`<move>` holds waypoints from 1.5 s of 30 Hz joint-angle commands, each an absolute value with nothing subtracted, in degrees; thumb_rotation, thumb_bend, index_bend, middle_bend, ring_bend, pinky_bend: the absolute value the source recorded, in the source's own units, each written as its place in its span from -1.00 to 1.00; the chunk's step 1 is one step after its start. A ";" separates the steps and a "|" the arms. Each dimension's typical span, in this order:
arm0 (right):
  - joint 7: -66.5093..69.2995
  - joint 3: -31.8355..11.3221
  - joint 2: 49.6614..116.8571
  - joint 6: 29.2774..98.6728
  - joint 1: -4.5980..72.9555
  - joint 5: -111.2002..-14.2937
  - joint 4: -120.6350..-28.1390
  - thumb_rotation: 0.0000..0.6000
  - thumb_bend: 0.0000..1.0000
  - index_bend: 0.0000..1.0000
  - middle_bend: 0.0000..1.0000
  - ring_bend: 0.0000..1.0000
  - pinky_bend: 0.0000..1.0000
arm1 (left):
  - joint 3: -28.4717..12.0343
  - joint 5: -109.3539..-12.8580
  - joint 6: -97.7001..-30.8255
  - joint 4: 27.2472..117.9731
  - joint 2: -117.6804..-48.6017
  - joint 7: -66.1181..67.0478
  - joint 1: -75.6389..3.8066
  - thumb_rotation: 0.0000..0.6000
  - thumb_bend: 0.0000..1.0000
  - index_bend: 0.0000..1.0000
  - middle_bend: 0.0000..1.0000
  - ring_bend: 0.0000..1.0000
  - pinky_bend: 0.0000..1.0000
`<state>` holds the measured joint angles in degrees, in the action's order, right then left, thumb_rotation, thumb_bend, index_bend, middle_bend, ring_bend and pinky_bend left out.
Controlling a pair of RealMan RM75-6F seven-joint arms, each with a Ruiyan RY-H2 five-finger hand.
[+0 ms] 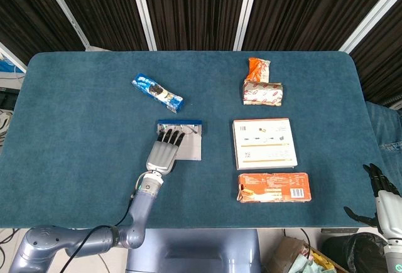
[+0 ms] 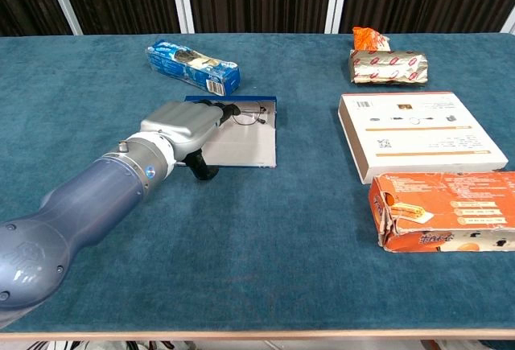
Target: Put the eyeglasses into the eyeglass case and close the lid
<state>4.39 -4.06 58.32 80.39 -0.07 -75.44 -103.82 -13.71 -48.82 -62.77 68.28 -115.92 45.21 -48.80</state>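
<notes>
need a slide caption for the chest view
Left hand reaching over the open eyeglass case toward the eyeglasses lying in it.

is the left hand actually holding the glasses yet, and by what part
Cannot be told: the left hand covers the eyeglasses' left side, fingers hiding any contact. The right hand holds nothing.
</notes>
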 commanded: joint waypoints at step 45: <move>4.76 -3.88 58.09 80.09 -0.07 -75.41 -104.05 1.00 -0.49 -0.84 -0.91 -0.75 -0.68 | -17.48 -49.90 -64.04 65.84 -117.76 45.72 -49.58 1.00 -0.46 -0.44 -0.79 -0.94 -0.74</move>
<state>4.76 -3.88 58.09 80.09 -0.07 -75.41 -104.05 -17.47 -49.89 -64.02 65.82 -117.78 45.71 -49.57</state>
